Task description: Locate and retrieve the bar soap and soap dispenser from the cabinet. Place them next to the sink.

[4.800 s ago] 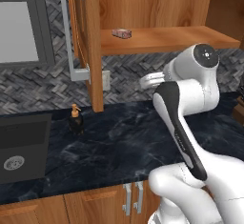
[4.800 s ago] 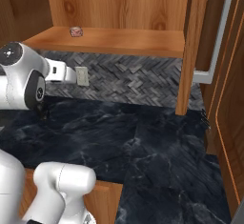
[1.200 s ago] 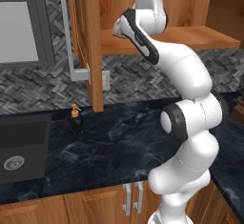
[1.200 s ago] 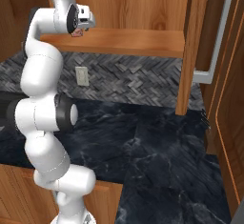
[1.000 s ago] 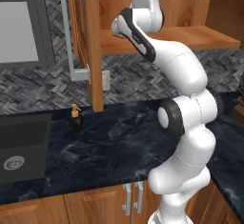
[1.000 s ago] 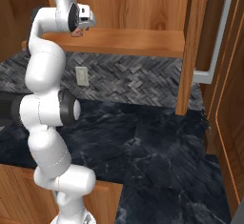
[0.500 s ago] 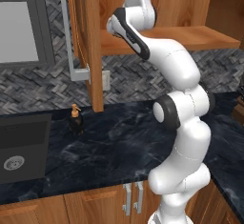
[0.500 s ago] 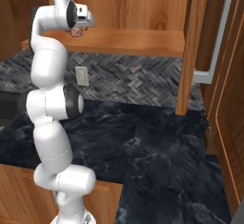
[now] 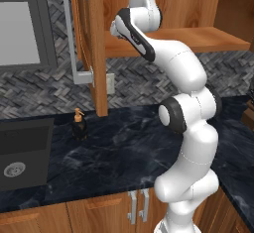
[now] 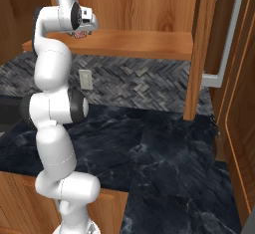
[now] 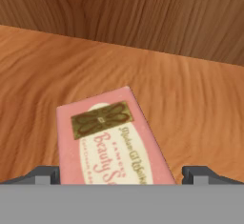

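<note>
The bar soap (image 11: 110,139), a pink block with a printed label, lies flat on the wooden shelf (image 11: 190,99) of the cabinet. My gripper (image 11: 121,174) is open, one fingertip (image 11: 45,174) on each side of the soap's near end, with small gaps. From the right base view the gripper (image 10: 83,29) is at the shelf's (image 10: 139,44) left end, over the soap (image 10: 77,35). The black soap dispenser (image 9: 78,124) with its tan pump stands upright on the dark counter, just right of the sink (image 9: 30,138).
The cabinet door (image 9: 94,43) hangs open above the dispenser, its long silver handle (image 9: 69,33) facing left. Another open door (image 10: 199,49) stands at the shelf's right end. Low wooden doors (image 9: 139,207) run under the black marble counter (image 9: 124,152).
The arm has risen a long way, from over the counter up into the cabinet, bringing the hand closer to the bar soap. The dispenser has stayed where it was.
</note>
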